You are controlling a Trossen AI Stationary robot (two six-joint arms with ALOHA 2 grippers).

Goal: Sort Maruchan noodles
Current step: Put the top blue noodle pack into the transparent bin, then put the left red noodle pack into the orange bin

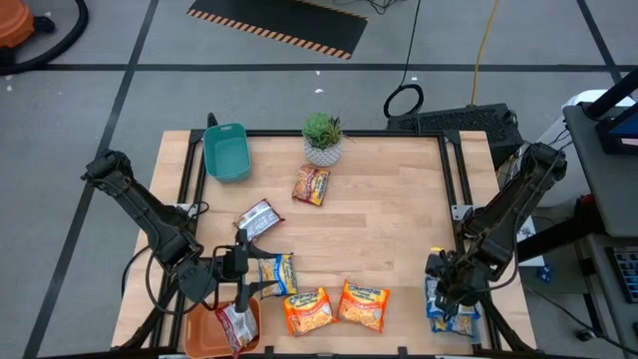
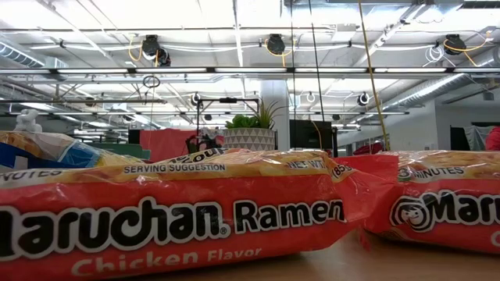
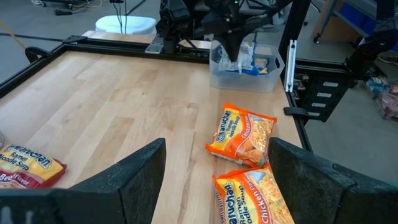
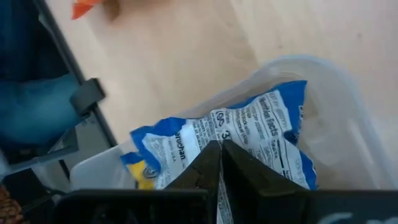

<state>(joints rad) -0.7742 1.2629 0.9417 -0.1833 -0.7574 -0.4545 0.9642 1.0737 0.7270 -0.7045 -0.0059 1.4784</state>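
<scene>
My right gripper (image 4: 221, 146) is shut on a blue-and-yellow Maruchan packet (image 4: 249, 140) over the clear bin (image 1: 457, 321) at the table's near right corner. My left gripper (image 1: 242, 267) hangs open near the front left, above the table, touching nothing. Two orange packets (image 1: 306, 310) (image 1: 364, 305) lie flat by the near edge. A blue-and-yellow packet (image 1: 277, 272) lies beside my left gripper. A silver-red packet (image 1: 259, 217) and a dark red packet (image 1: 311, 184) lie flat farther back. Another silver-red packet (image 1: 237, 325) lies in the orange bin (image 1: 204, 337). My right gripper pinches the blue-and-yellow packet at its near edge (image 4: 211, 134) between its two shut fingers, coming from above and pointing steeply down. The fingertips hide the exact place of contact. The packet hangs below the fingers inside the clear bin's walls (image 4: 336, 93), its printed back facing up.
A teal bin (image 1: 226, 152) and a small potted plant (image 1: 323, 140) stand at the table's far edge. A black frame rail (image 1: 454, 189) runs along the table's sides. Bare wood lies in the middle and right of the table (image 1: 399, 219).
</scene>
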